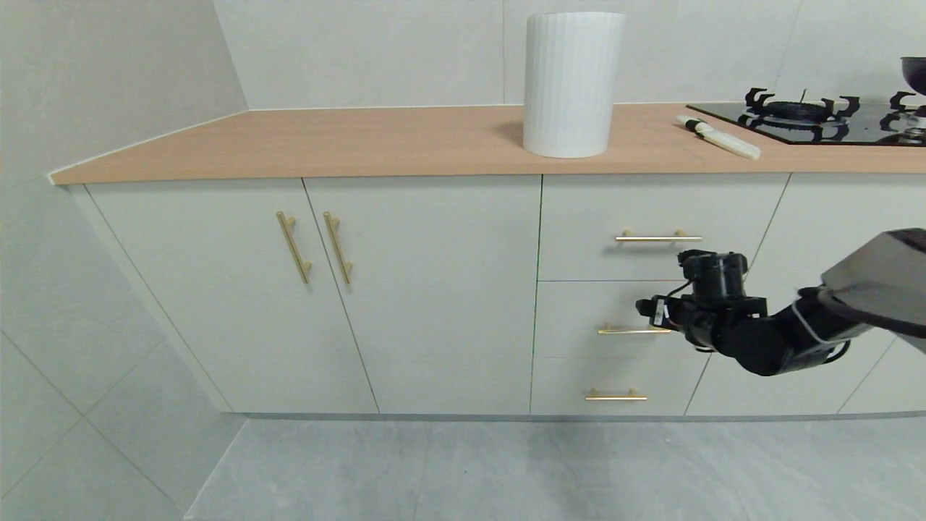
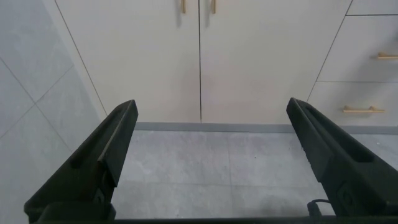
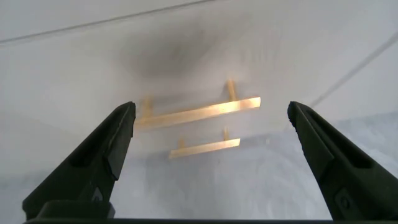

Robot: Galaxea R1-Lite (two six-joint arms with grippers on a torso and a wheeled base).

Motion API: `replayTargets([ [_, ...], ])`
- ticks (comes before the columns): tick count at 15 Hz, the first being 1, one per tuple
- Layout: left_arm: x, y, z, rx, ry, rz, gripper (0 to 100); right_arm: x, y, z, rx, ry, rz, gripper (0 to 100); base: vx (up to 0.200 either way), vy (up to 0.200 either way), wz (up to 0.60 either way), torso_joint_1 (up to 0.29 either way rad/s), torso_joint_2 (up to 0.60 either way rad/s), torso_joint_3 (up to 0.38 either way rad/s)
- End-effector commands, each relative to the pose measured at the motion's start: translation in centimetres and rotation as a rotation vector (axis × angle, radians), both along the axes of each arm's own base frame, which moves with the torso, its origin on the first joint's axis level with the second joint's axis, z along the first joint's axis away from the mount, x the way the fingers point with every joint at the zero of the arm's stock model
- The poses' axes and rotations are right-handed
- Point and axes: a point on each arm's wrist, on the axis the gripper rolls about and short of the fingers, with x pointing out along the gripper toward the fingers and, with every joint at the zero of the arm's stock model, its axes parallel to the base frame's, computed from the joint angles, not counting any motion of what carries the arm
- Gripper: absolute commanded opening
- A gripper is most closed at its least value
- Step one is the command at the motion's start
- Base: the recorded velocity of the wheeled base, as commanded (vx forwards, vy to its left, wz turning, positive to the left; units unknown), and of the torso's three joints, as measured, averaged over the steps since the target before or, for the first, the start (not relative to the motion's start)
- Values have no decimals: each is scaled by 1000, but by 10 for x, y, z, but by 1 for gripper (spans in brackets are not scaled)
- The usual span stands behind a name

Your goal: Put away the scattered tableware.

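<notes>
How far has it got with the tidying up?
Nothing looks put away yet: the knife lies on the counter beside the stove. The right hand, open, is at the handle of the middle drawer, which is shut. Probably left: opening it, fetching the knife, stowing it.

Our right gripper (image 3: 210, 109), jaws wide apart, has open air between it and the middle drawer handle (image 1: 626, 331). On the countertop (image 1: 325, 141) we find a long bare stretch left of the tall white canister (image 1: 573, 83), while to its right the pale utensil (image 1: 718, 137) and the hob (image 1: 803, 116) crowd the surface. Our left gripper (image 2: 211, 107), also spread, faces bare floor (image 2: 205, 162) before the cabinet doors (image 2: 155, 56).
</notes>
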Motion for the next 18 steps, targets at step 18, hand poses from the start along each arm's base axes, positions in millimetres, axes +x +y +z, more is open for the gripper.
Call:
replayTargets([
  [18,0,0,0,0,0,0,100,-465,-84,89,-198,-570,-54,100,0,0,0,0,0,0],
])
